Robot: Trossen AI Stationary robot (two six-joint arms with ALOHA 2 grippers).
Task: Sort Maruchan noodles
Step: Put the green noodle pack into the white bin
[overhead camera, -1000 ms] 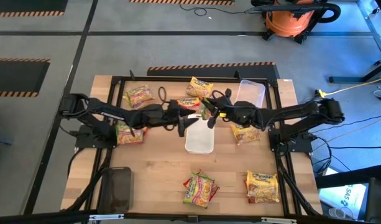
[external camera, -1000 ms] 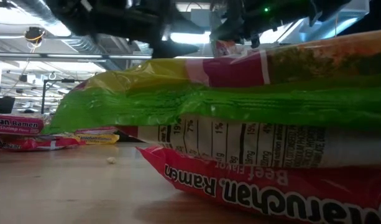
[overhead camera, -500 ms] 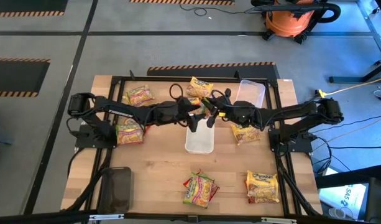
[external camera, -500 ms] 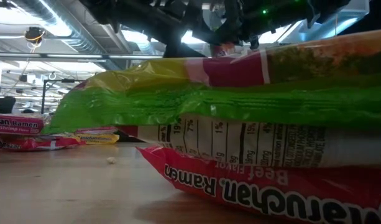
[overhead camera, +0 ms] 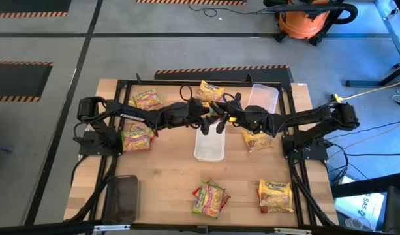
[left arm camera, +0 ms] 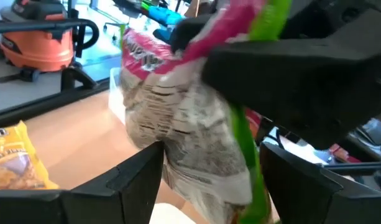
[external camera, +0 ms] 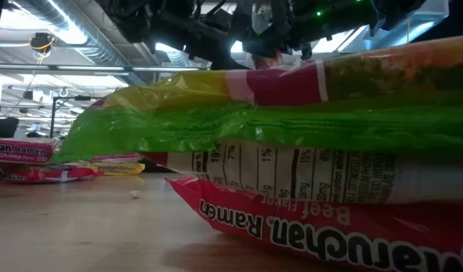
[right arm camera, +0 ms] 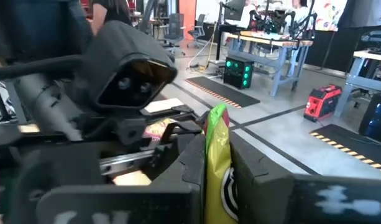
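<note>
High view: both arms meet at upper centre of the frame, over the far end of a white tray (overhead camera: 209, 147). The right gripper (overhead camera: 220, 116) is clamped shut on a green-edged Maruchan packet (right arm camera: 216, 163), held on edge between its fingers in the right wrist view. The left gripper (overhead camera: 203, 118) faces it with fingers (left arm camera: 138, 176) spread wide, the same packet (left arm camera: 184, 134) hanging between them; whether they touch it cannot be told. Other ramen packets lie scattered on the wooden table (overhead camera: 167, 179): two at left (overhead camera: 145, 100) (overhead camera: 136, 139), a yellow one at top centre (overhead camera: 211, 91), one right of the tray (overhead camera: 258, 139), a red-and-green pair at bottom centre (overhead camera: 210, 198) and a yellow one at lower right (overhead camera: 275, 196). A clear tray (overhead camera: 263, 98) sits at upper right, a dark tray (overhead camera: 124, 198) at lower left. Low view: a green packet (external camera: 291, 121) stacked on a red beef packet (external camera: 307, 227) fills the foreground.
</note>
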